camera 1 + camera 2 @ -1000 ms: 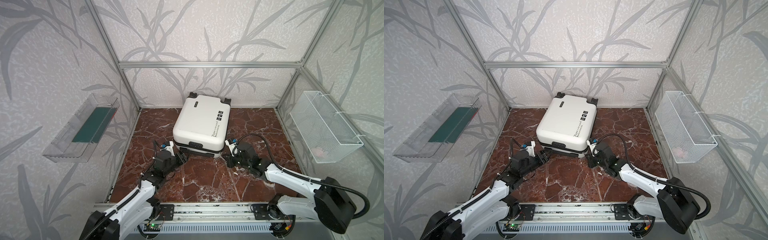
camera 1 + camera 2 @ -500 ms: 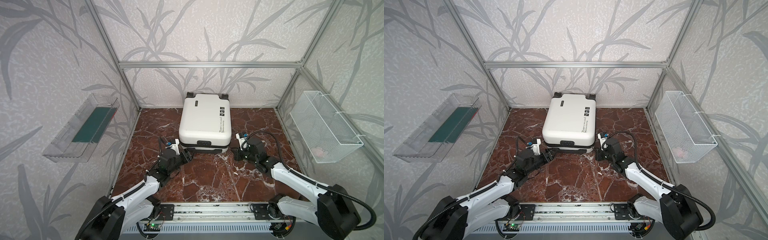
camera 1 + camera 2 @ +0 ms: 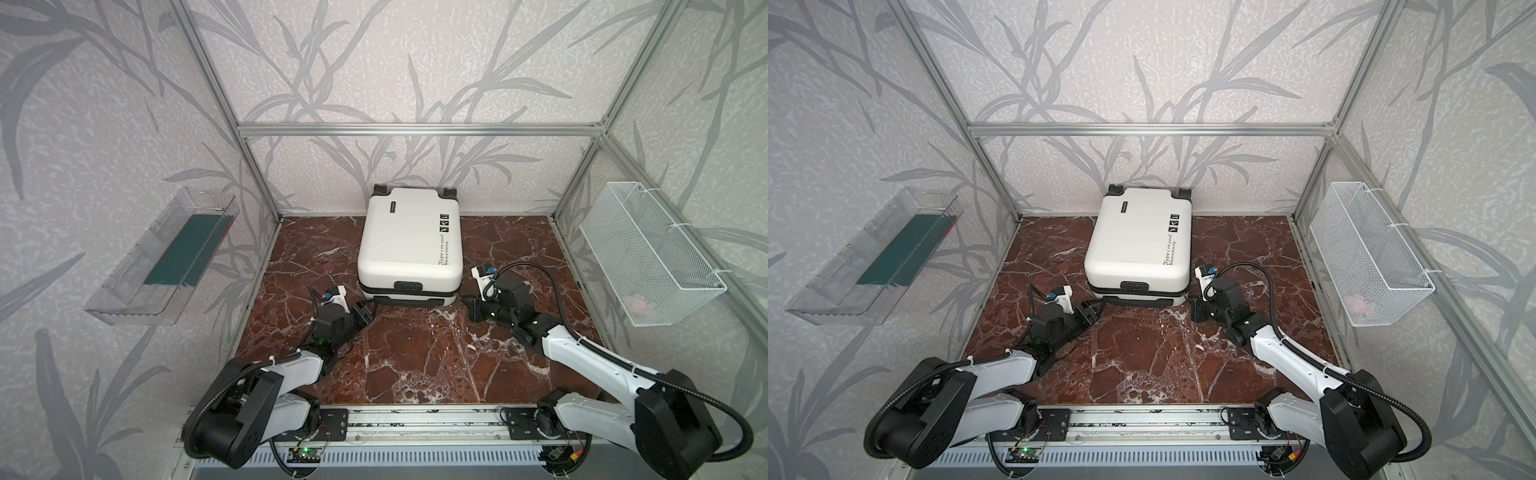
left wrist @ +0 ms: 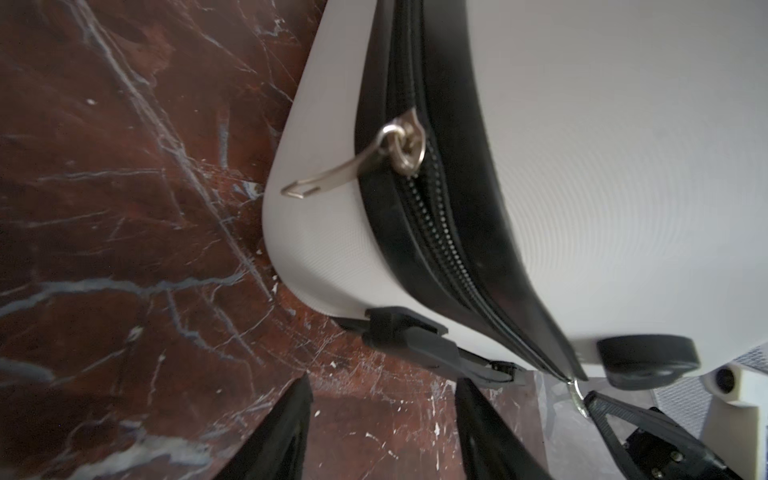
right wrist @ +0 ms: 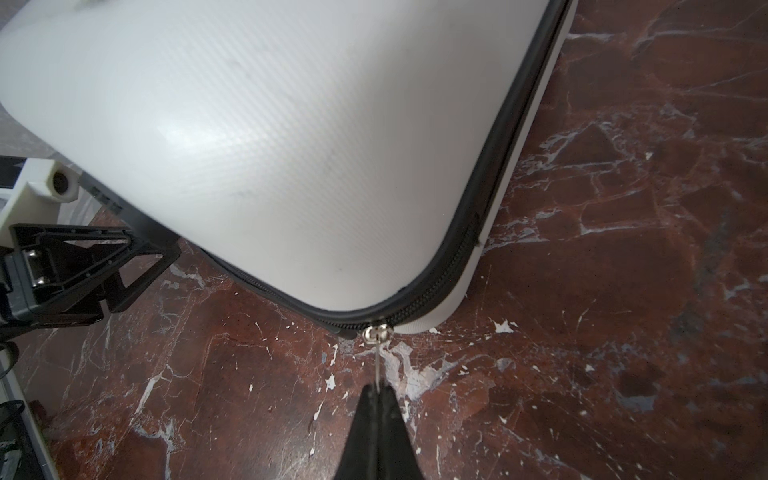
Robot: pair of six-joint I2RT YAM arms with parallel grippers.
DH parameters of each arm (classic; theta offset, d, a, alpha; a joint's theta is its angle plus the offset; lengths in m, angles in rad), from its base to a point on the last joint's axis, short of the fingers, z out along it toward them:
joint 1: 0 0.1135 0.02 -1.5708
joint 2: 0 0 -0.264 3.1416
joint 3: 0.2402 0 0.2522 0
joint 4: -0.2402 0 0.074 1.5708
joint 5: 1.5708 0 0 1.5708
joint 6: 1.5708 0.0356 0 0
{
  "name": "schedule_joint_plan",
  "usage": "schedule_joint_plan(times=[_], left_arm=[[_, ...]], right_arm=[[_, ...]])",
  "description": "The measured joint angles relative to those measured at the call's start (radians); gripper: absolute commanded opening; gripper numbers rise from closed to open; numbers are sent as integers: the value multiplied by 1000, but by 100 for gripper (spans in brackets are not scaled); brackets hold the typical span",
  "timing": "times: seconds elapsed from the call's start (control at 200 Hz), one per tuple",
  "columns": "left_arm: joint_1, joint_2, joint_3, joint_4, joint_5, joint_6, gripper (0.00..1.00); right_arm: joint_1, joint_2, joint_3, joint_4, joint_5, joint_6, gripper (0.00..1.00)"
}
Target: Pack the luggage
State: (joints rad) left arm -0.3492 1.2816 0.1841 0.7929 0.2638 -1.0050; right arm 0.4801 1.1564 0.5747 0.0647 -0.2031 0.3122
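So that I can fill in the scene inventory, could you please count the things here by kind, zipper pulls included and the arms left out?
Luggage: 1
Clear tray: 1
Wire basket: 1
Zipper pulls: 2, one free, one pinched in the right gripper
Total: 5

Count, taken from the luggage (image 3: 409, 241): one. Grippers: two, left gripper (image 3: 366, 311) and right gripper (image 3: 467, 303), one by each near corner. Zipper pull (image 4: 328, 180): two, the second zipper pull (image 5: 375, 334) at the near right corner. Wheels (image 3: 380, 190) at the far end: two in view. Clear tray (image 3: 129, 291), well left of it: one. Wire basket (image 3: 648, 257), well right: one.
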Motion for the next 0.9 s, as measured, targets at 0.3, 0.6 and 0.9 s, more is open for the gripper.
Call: schedule_joint_plan(times=[0.3, 0.6, 0.9], left_arm=[[4, 266, 8, 331, 67, -48, 43], [12, 444, 15, 574, 105, -143, 31], [12, 454, 15, 589, 101, -173, 18]], right_arm=[[-2, 0, 0, -2, -18, -14, 0], [-3, 0, 0, -9, -35, -26, 0], [55, 0, -6, -9, 16, -21, 0]])
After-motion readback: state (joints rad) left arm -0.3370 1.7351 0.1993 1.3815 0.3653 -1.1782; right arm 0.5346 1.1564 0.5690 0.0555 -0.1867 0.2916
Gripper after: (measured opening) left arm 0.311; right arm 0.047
